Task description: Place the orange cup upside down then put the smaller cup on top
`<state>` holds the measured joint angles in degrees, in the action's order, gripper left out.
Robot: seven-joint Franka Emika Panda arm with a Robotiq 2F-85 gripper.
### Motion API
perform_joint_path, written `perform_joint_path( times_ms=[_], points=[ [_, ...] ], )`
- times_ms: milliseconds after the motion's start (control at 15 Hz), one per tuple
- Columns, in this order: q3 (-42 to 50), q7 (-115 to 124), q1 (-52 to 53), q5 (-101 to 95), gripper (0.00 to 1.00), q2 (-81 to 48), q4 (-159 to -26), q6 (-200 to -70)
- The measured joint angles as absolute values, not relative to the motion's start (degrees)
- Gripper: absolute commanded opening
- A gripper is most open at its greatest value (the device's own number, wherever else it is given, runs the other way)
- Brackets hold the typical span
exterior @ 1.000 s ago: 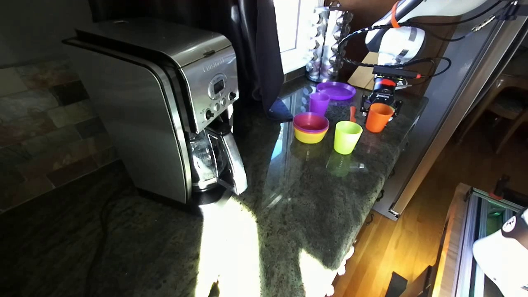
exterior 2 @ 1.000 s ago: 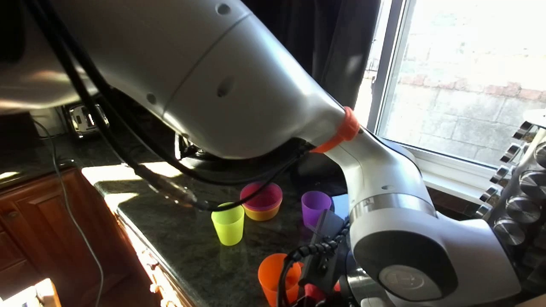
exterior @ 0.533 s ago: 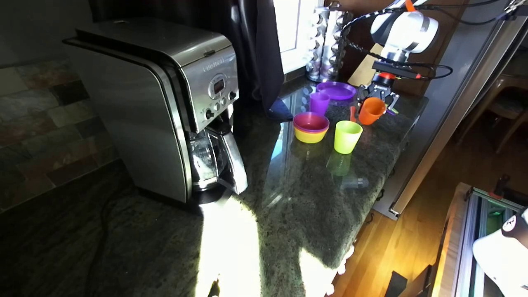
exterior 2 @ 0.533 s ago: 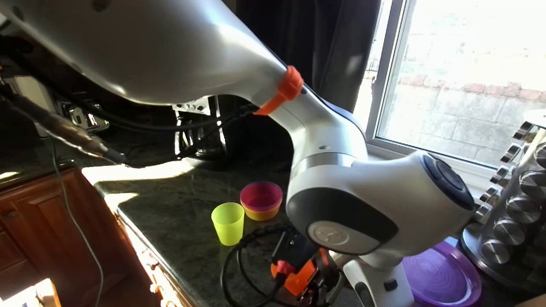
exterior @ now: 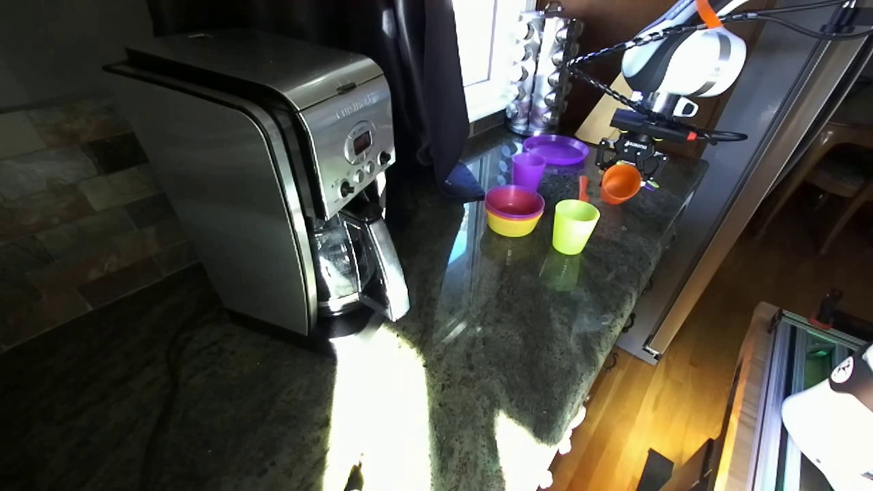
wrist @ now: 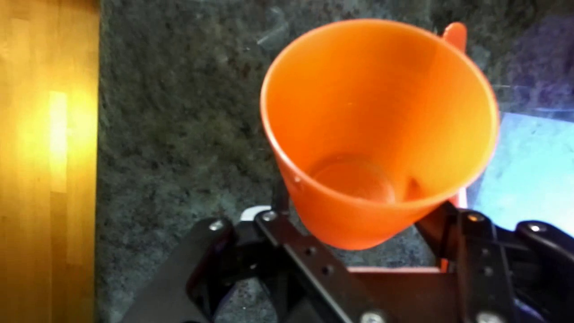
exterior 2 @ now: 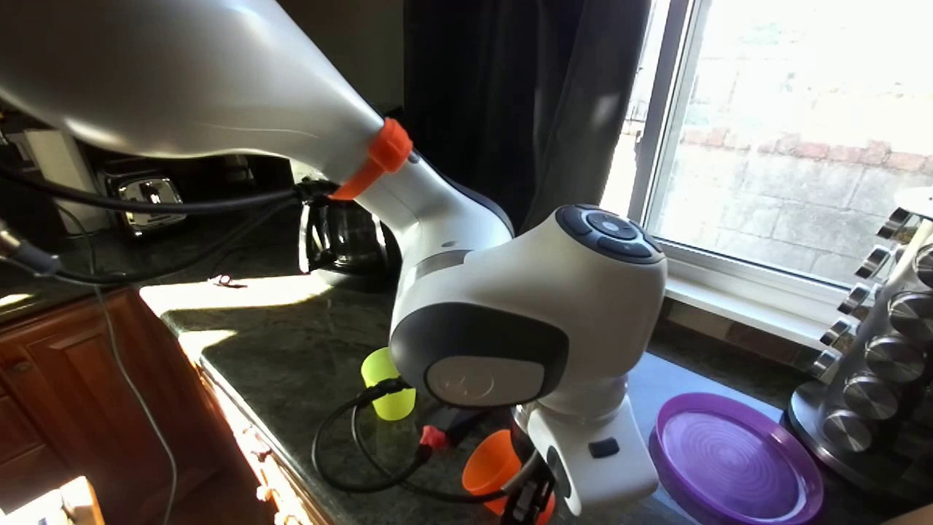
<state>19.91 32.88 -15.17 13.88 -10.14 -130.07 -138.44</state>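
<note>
The orange cup [exterior: 619, 185] is tilted, its open mouth turned toward the camera in an exterior view; it also shows behind the wrist in an exterior view [exterior 2: 490, 467]. My gripper [exterior: 629, 177] is shut on the cup's sides and appears to hold it off the counter. In the wrist view the cup [wrist: 358, 224] sits between the two fingers, mouth up and tilted. A yellow-green cup [exterior: 574, 228] stands upright in front. A purple cup [exterior: 527, 172] stands upright by the window side; the arm hides it in an exterior view.
Stacked bowls [exterior: 513, 225] stand beside the yellow-green cup. An orange utensil [exterior: 584, 188] lies near the orange cup. A purple plate [exterior: 556, 150] and a spice rack [exterior 2: 882, 343] are at the back. A coffee maker [exterior: 273, 170] stands on the counter. The counter edge drops to wooden floor [wrist: 49, 179].
The orange cup was upright in my gripper a second ago. It is now raised and tilted, mouth toward the camera. The wrist has turned and the arm has swung, uncovering the purple plate.
</note>
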Motion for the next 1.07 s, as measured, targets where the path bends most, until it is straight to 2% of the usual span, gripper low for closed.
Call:
perform_joint_path(
  times_ms=[333,400,467,667,1067],
  points=[
    [20.6,42.1,-14.91,4.54,0.43,-8.22,-132.35,-138.44],
    [20.66,43.52,-14.91,3.08,0.54,-8.08,-132.53,-138.43],
    [20.66,44.61,-14.91,2.02,0.92,-7.98,-132.64,-138.43],
    [20.65,46.07,-14.92,1.0,1.0,-7.97,-132.79,-138.3],
    [20.51,42.99,-15.41,6.05,1.0,-8.43,-132.83,-137.28]
  ],
)
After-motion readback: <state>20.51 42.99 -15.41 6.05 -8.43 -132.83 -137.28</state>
